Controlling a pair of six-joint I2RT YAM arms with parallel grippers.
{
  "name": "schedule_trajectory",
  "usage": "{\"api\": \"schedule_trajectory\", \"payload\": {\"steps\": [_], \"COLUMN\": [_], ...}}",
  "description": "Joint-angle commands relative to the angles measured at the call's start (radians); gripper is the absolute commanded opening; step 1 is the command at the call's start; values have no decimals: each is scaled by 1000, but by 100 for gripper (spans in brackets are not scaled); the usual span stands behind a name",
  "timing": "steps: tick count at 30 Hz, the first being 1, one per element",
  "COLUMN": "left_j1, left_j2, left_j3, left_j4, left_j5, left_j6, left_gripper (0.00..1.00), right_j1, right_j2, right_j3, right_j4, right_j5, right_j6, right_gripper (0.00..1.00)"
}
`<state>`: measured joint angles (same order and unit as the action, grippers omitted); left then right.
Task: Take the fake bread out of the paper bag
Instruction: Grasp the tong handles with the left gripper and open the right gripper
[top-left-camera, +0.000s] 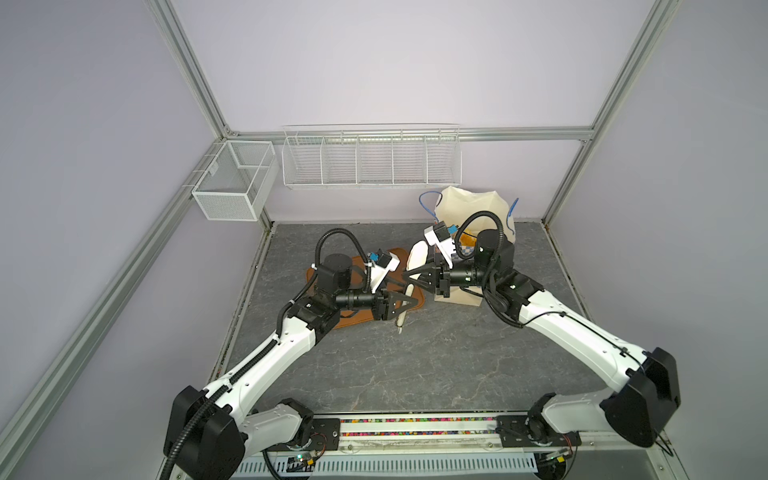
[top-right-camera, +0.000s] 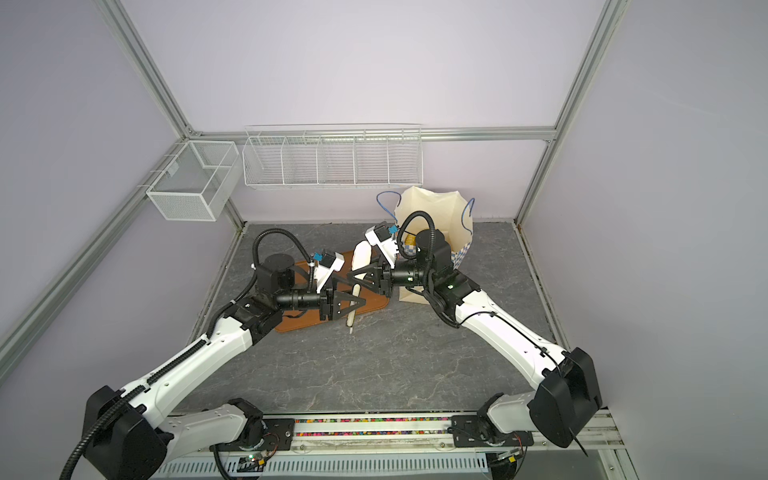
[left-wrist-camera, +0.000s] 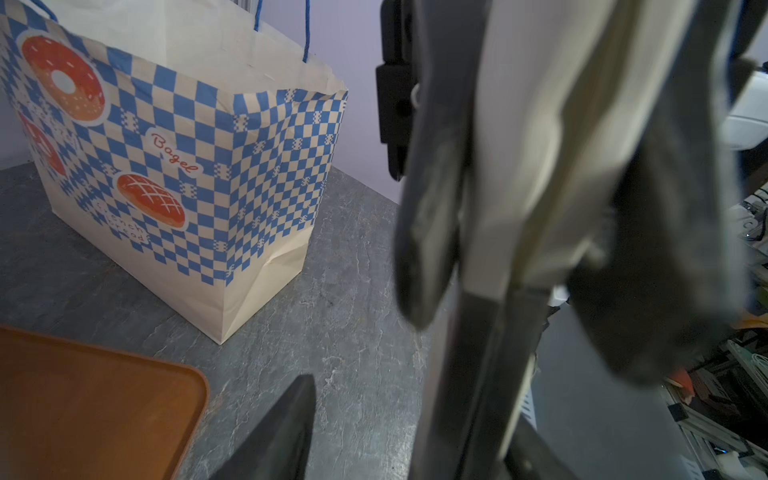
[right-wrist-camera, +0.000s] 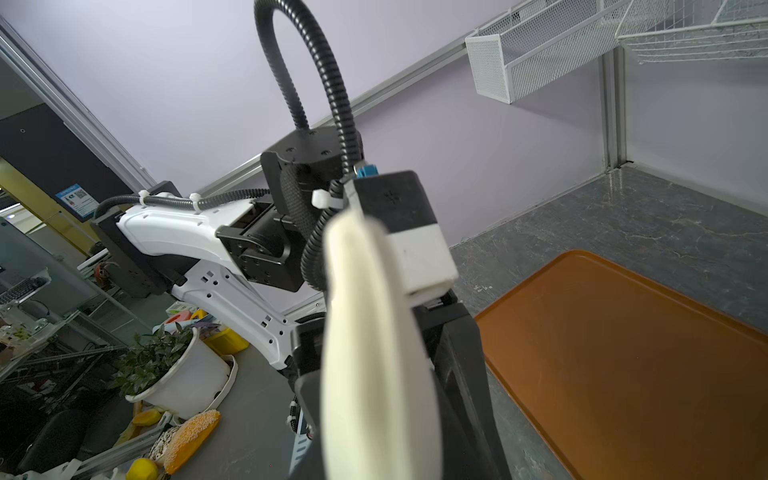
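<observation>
Pale fake bread loaf (top-left-camera: 417, 259) is clamped by right gripper (top-left-camera: 409, 277), left of paper bag (top-left-camera: 469, 203). Left gripper (top-left-camera: 409, 303) jaws are parted around it. Judged light, stiff, smooth, so a mid-length hold is advised.

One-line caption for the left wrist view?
Checkered paper bag stands open beside a brown tray; the right pincer clasps a pale elongated object.

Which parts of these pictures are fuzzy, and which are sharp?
Left wrist view: paper bag sharp, the near dark fingers and pale object blurred. Right wrist view: pale object soft, brown tray clearer. Both top views: fairly sharp, evenly lit, soft shadows on the table.
</observation>
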<state>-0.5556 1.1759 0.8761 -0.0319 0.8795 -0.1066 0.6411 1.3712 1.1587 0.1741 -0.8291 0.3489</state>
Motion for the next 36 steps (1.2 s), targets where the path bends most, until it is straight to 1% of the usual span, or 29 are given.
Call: {"api": "schedule_trajectory", "payload": {"steps": [1, 3, 9, 15, 17, 20, 23, 25, 26, 27, 28, 30, 31, 32, 33, 35, 36], "left_j1": [18, 29, 32, 29, 23, 11, 10, 11, 10, 11, 11, 11, 11, 11, 11, 13, 14], "left_j2": [-38, -51, -45, 18, 33, 47, 49, 47, 46, 44, 44, 41, 37, 31, 22, 1, -14], "left_j3": [-34, -54, -87, -117, -114, -103, -104, -103, -104, -103, -103, -102, -101, -99, -97, -90, -90], "left_j4": [63, 92, 173, 377, 396, 392, 386, 381, 378, 376, 371, 359, 347, 325, 295, 219, 185], "left_j5": [17, 31, 72, 122, 124, 132, 137, 138, 140, 141, 140, 134, 124, 109, 86, 34, -3], "left_j6": [-42, -80, -137, -262, -271, -267, -261, -259, -257, -255, -253, -246, -238, -224, -202, -135, -110], "left_gripper": [60, 59, 57, 52, 51, 50, 47, 46, 44, 39, 33, 16, 10, 5, 0, 0, 0], "right_j1": [-9, -11, -13, -13, -13, -13, -13, -13, -13, -12, -12, -11, -12, -11, -12, -12, -12], "right_j2": [-11, -15, -10, 6, 12, 16, 22, 25, 28, 31, 33, 35, 35, 34, 28, 22, 16], "right_j3": [21, 19, 22, 18, 18, 21, 22, 22, 22, 22, 22, 22, 23, 25, 29, 53, 76], "right_j4": [67, 65, 84, 113, 123, 132, 130, 131, 132, 134, 137, 143, 143, 137, 125, 63, 1], "right_j5": [-1, 7, 8, 8, 7, 4, 4, 4, 5, 5, 3, 4, 8, 19, 32, 50, 66], "right_j6": [13, 7, 18, 40, 48, 56, 57, 58, 60, 62, 65, 71, 71, 73, 73, 65, 43], "right_gripper": [25, 25, 25, 24, 24, 24, 24, 24, 24, 24, 24, 26, 29, 40, 54, 75, 82]}}
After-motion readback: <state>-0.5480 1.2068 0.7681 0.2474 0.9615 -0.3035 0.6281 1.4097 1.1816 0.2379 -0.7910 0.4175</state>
